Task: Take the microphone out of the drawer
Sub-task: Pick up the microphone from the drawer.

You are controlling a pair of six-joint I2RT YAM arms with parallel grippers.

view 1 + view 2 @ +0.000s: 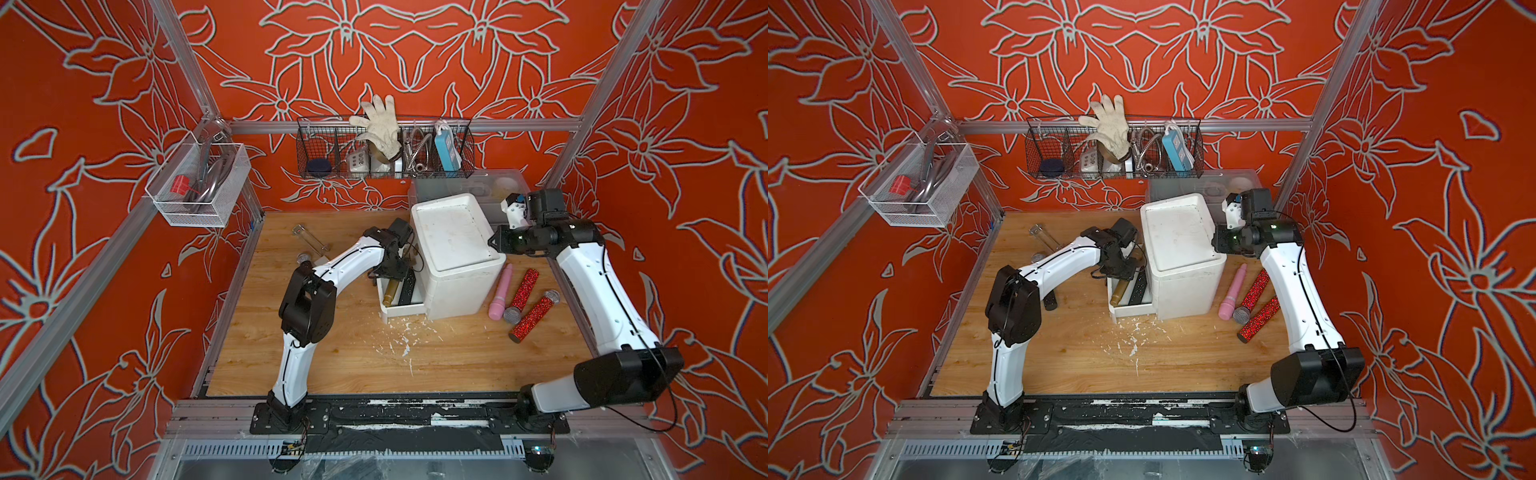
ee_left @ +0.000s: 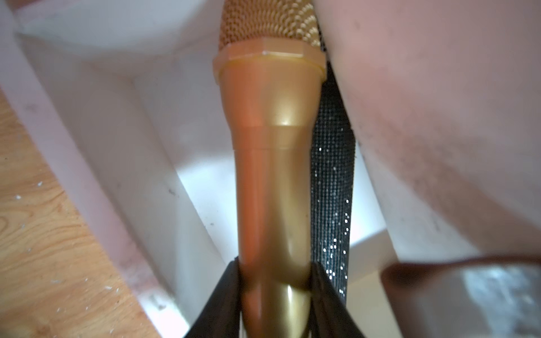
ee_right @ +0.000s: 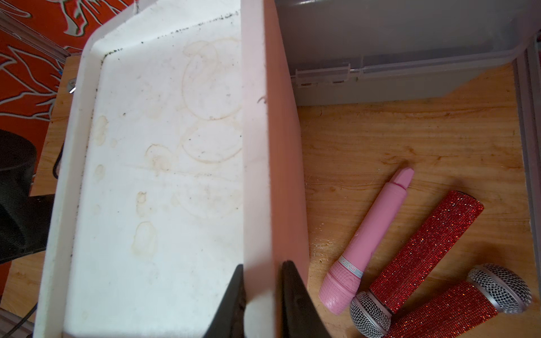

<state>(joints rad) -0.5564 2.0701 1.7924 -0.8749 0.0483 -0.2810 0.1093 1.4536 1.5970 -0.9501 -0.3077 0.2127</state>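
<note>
Two microphones lie side by side in the drawer (image 2: 164, 131), so lifting the gold microphone (image 2: 272, 175) could drag the black glitter microphone (image 2: 332, 190) along. Your left end effector (image 2: 275, 272) is closed on its handle; the long axis runs straight ahead, mesh head pointing away. Your right end effector (image 3: 262, 281) pinches the cabinet (image 3: 254, 131) rim.

Noted a wood-grain surface (image 1: 332, 365) bearing a white drawer cabinet (image 1: 457, 249) right of centre, with a clear plastic bin (image 1: 490, 187) just behind it. Counted three beside the cabinet's right: a pink microphone (image 1: 501, 293), a red glitter microphone (image 1: 524, 289) touching it head to head, and a second red glitter microphone (image 1: 532, 318). Spotted a clear tube (image 1: 311, 240) back left and white flecks (image 1: 401, 338) in front.
</note>
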